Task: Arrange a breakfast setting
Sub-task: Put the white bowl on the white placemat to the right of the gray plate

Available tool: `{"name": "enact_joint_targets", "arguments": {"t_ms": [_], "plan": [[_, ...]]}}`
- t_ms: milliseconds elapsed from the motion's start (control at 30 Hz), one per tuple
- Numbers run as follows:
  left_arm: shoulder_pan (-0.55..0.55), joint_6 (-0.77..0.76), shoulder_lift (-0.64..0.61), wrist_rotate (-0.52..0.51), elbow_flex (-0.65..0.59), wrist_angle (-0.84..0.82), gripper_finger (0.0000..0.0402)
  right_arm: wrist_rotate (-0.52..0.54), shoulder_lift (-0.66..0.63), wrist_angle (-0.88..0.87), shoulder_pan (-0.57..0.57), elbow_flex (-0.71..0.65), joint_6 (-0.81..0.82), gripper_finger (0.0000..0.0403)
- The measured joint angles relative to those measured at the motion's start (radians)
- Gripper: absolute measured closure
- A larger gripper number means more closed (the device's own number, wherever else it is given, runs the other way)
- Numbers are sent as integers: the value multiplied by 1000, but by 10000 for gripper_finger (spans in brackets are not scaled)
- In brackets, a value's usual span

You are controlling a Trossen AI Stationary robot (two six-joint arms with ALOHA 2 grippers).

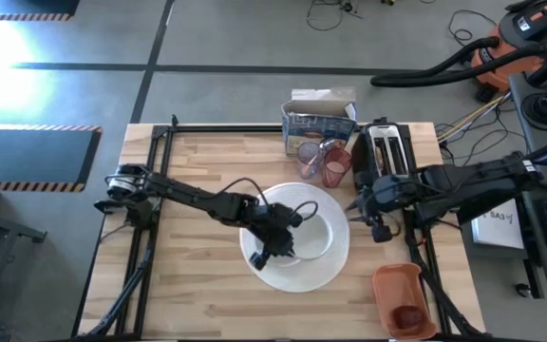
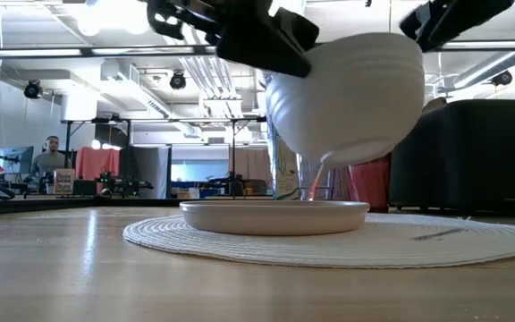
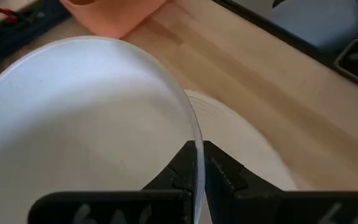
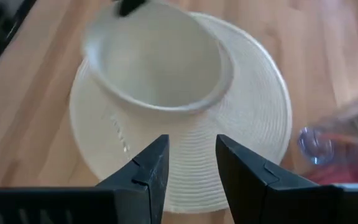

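A small white bowl (image 1: 311,233) hangs tilted above a large round white ribbed plate (image 1: 273,271) at the table's middle; the low view shows the bowl (image 2: 356,107) clear of the plate (image 2: 418,241). My left gripper (image 1: 283,237) is shut on the bowl's rim. My right gripper (image 1: 376,223) is open and empty just right of the plate, beside the black toaster; its wrist view (image 4: 191,155) looks down on bowl and plate. Translucent pink cups (image 1: 335,169) stand behind the plate. A dark red fruit (image 1: 406,318) lies in the orange tray. My left gripper pinches the bowl's rim (image 3: 194,134) on its left side, one finger inside the bowl and one outside. The fingers come slanting down from the table's left. The bowl is lifted clear of the plate and tilted, its held rim side (image 2: 280,80) lower than the other.
A cereal box (image 1: 316,119) stands at the far edge next to the black toaster (image 1: 387,152). The orange-red tray (image 1: 397,290) lies at the near right corner. Bare wood lies left of and in front of the plate.
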Motion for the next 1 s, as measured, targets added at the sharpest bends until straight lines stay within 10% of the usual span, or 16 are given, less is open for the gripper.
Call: {"name": "enact_joint_targets", "arguments": {"t_ms": [1000], "plan": [[154, 148, 99, 191, 220, -106, 401, -92, 419, -348, 6, 282, -501, 314]]}}
